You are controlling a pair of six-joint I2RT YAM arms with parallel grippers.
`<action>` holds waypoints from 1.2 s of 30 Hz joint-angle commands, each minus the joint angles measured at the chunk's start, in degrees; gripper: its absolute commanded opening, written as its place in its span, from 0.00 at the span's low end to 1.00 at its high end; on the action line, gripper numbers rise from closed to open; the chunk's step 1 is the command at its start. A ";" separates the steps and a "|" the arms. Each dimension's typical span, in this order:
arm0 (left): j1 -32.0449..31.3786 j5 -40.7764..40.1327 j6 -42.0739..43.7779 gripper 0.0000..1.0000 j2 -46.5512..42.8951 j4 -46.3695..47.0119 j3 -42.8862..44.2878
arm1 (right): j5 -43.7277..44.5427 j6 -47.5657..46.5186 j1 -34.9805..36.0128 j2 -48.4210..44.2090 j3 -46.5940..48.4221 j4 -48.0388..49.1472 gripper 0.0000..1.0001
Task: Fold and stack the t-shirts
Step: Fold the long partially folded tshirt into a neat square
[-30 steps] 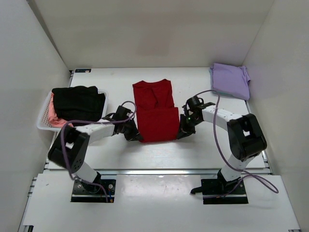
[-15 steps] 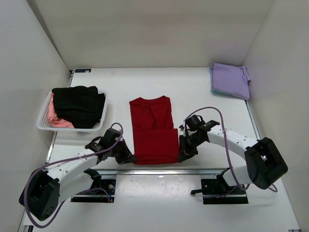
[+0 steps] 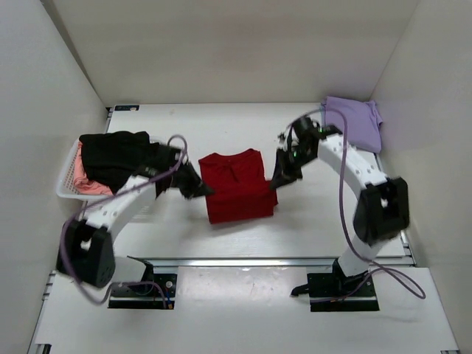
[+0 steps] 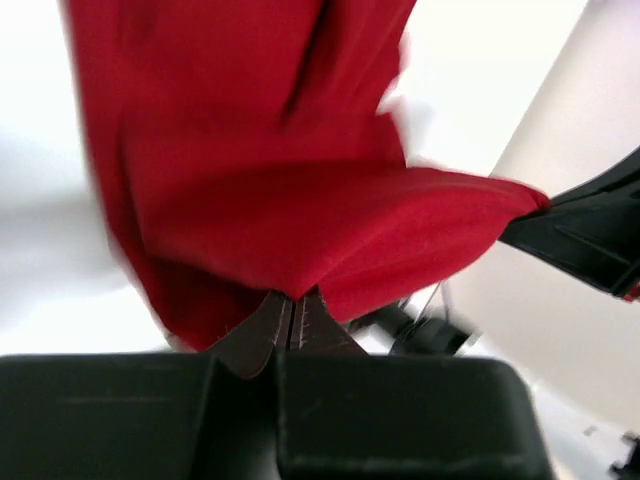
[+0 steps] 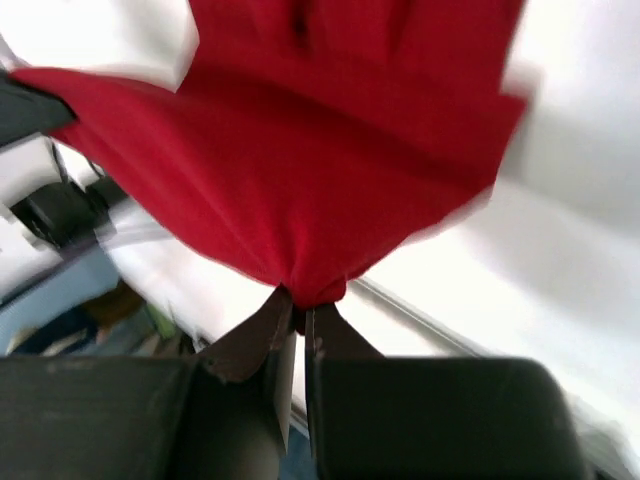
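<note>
- No text, brand, number or sign can be read in any view.
- The red t-shirt (image 3: 237, 188) shows only plain cloth.
- A small dark tag (image 3: 126, 108) at the upper left corner of the worktop (image 3: 317, 214) is too small to read.

One t-shirt (image 3: 236, 188) lies on the table (image 3: 317, 217), a basket (image 3: 64, 190) of tees (image 3: 118, 156) left of it, a folded tee (image 3: 352, 122) behind right

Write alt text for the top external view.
Both arms' jaws pinch a red t-shirt by its side edges at mid-table. A lavender t-shirt lies folded in the far right corner; a white basket on the left holds a black tee and a pink tee.
</note>
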 commanded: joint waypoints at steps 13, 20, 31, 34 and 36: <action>14.95 -2.86 2.79 0.99 35.45 11.15 36.33 | 6.93 -3.73 -6.04 54.16 80.71 -17.57 0.46; 12.94 -2.77 0.86 0.99 28.25 12.64 32.48 | 11.72 -5.84 -6.04 59.26 84.99 -18.36 0.57; 10.38 0.30 -1.86 0.99 23.68 13.69 35.48 | 12.33 -6.37 1.86 63.74 81.48 -18.54 0.62; 11.26 1.09 -1.78 0.99 21.84 13.43 34.15 | 11.37 -6.11 3.54 65.05 78.94 -18.62 0.62; 10.91 1.18 -1.78 0.99 21.21 13.25 33.36 | 11.36 -6.37 4.42 64.71 77.26 -18.54 0.62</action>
